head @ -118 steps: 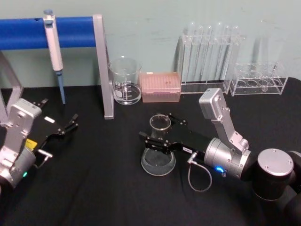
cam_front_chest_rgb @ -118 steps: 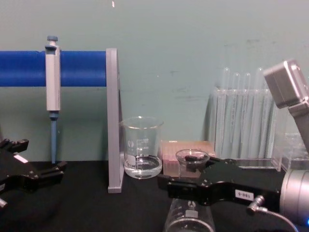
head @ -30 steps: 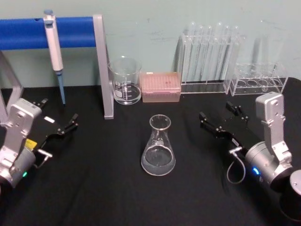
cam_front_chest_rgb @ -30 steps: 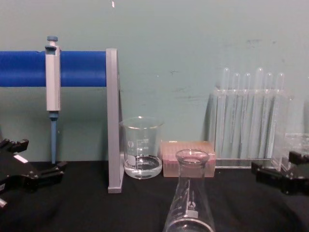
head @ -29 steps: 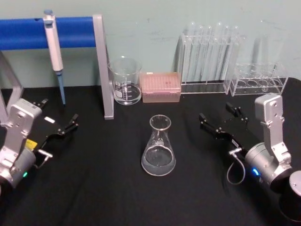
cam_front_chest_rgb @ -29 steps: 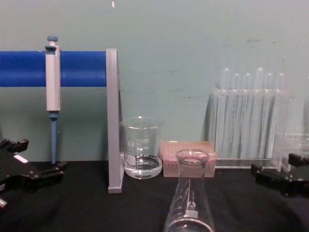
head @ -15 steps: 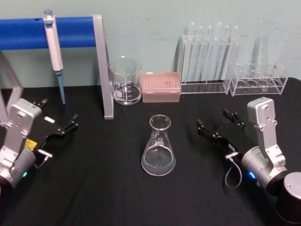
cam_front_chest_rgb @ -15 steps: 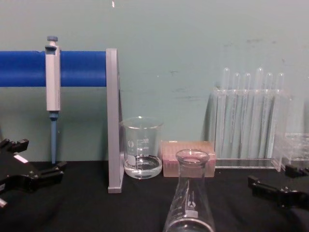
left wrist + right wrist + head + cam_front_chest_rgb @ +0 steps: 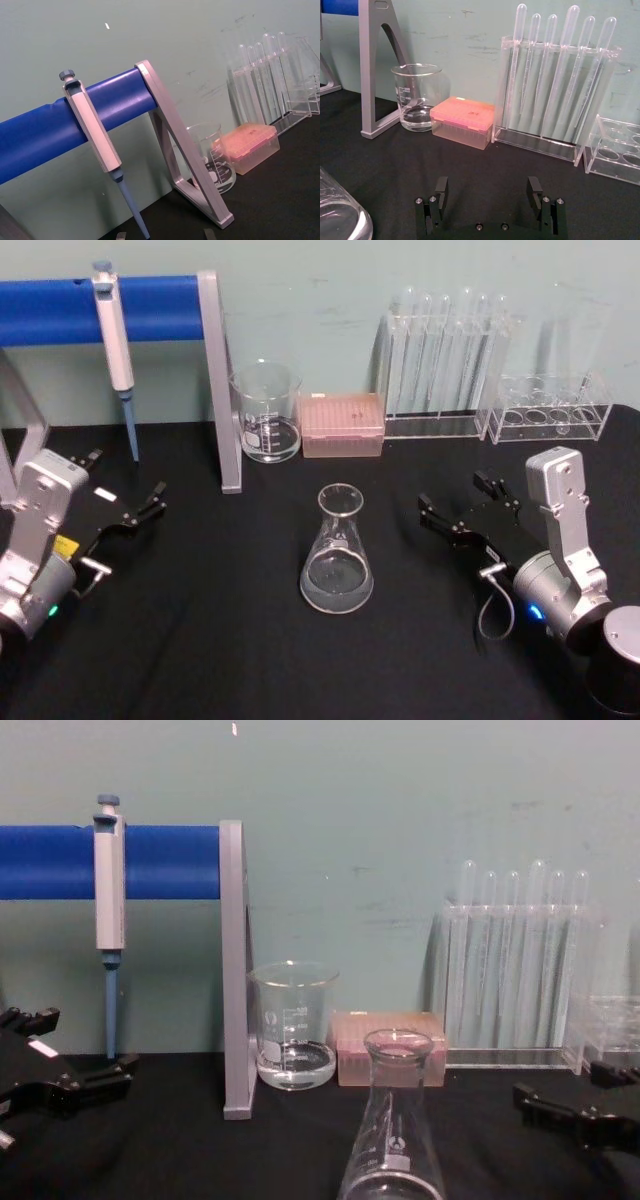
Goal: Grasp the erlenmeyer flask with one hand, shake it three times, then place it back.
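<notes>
Right hand (image 9: 468,504): two flat black fingers (image 9: 441,189) spread wide apart, holding nothing; tips low over the counter (image 9: 200,640), pointing toward the back wall. Behind the fingers a black blocky body, a metal cable plug with a looped cable, then a silver round wrist and a grey upright block at the right edge of the head view. The hand is to the right of the flask, apart from it, with bare black cloth between.

Left hand (image 9: 128,505): fingers open, empty, low over the left part of the counter, pointing toward the pipette stand; grey wrist block behind it at the left edge.

Flask (image 9: 337,552): clear glass, cone shaped, upright on its wide base in the middle of the counter, white printed marks on its side, untouched by either hand. In the chest view it stands in front of the beaker and the pink box.

Beaker (image 9: 266,412): short, straight-walled, a little clear liquid in the bottom, at the back just beside the stand's grey upright.

Pink box (image 9: 342,424): just right of the beaker, near the wall.

Test tube rack (image 9: 440,365): clear, with tall thin tubes standing in it, right of the box.

Second rack (image 9: 553,408): low, clear, at far right.

Pipette stand (image 9: 215,380): blue crossbar on grey uprights, back left, with a pipette (image 9: 115,345) hanging tip down
</notes>
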